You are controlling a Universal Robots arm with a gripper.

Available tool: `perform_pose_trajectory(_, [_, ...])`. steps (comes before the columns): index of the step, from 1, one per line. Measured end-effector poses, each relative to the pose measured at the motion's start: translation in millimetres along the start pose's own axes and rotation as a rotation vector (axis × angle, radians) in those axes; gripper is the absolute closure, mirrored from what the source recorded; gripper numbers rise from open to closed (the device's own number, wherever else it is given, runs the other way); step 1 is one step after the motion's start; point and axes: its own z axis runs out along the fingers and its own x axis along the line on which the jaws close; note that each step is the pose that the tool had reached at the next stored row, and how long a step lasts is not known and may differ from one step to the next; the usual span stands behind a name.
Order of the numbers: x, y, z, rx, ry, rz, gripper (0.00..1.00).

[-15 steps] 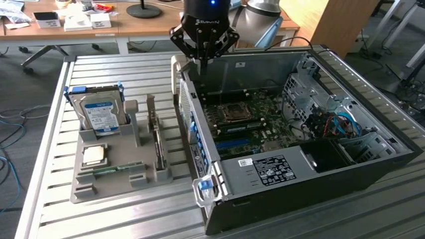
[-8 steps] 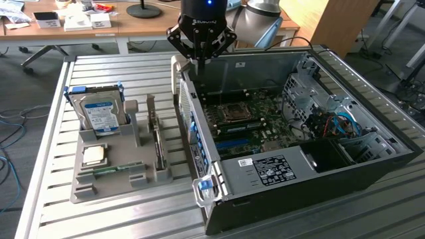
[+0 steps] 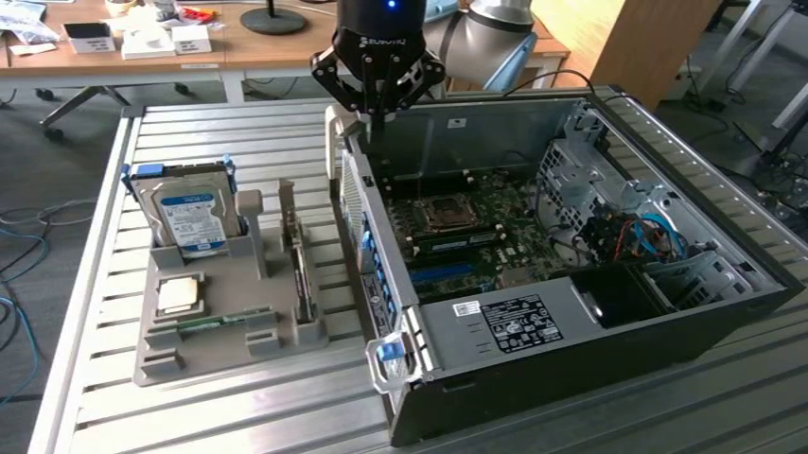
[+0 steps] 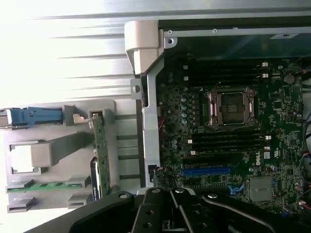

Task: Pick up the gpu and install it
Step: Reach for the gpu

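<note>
Our black fingers (image 4: 170, 196) are closest to us, shut tight with nothing in them. They hang over the open computer case (image 3: 569, 378), right above its side wall. The gpu (image 3: 301, 274) stands on its thin edge in the grey tray (image 3: 202, 355) on the worktop (image 3: 215, 132), just beside the case. Our fingers do not touch it. A hard drive (image 3: 189, 219) stands in the same tray

We take the slatted metal table (image 3: 215, 416) as our landmark: behind it stands a wooden desk (image 3: 253, 52) with small white boxes (image 3: 151, 40) and a round black lamp base (image 3: 274, 19), beside it grey floor (image 3: 63, 161) with loose cables (image 3: 26, 232), and beyond its far corner a wooden panel (image 3: 631, 43).
</note>
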Motion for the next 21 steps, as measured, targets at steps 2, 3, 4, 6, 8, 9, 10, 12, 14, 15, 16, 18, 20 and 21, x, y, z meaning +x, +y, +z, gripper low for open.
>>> perform_pose_trajectory(2, [1.6,-0.1,-0.1,0.0000,0.0001,0.000,0.89])
perform_pose_trajectory(3, [2.5,-0.2,-0.1,0.0000,0.0000,0.000,0.89])
perform_pose_trajectory(4, [3.4,-0.3,-0.1,0.0001,0.0000,0.000,0.89])
perform_pose_trajectory(6, [5.0,-0.4,-0.1,0.0000,0.0000,0.000,0.89])
perform_pose_trajectory(8, [6.4,-0.5,-0.2,0.0000,0.0000,0.000,0.89])
perform_pose_trajectory(9, [7.1,-0.5,-0.2,0.0000,0.0000,0.000,0.89])
perform_pose_trajectory(10, [7.8,-0.6,-0.2,0.0000,0.0000,0.000,0.89])
perform_pose_trajectory(12, [9.2,-0.7,-0.2,0.0000,0.0000,0.000,0.89])
perform_pose_trajectory(14, [10.6,-0.8,-0.3,0.0000,0.0000,0.000,0.89])
perform_pose_trajectory(15, [11.2,-0.8,-0.3,0.0000,0.0000,0.000,0.89])
perform_pose_trajectory(16, [11.9,-0.9,-0.4,0.0001,0.0000,0.000,0.89])
perform_pose_trajectory(18, [13.0,-0.9,-0.4,0.0000,0.0000,0.000,0.89])
perform_pose_trajectory(20, [14.7,-1.1,-0.4,0.0000,0.0000,0.000,0.89])
perform_pose_trajectory(21, [16.0,-1.2,-0.4,-0.0001,0.0000,0.000,0.89])
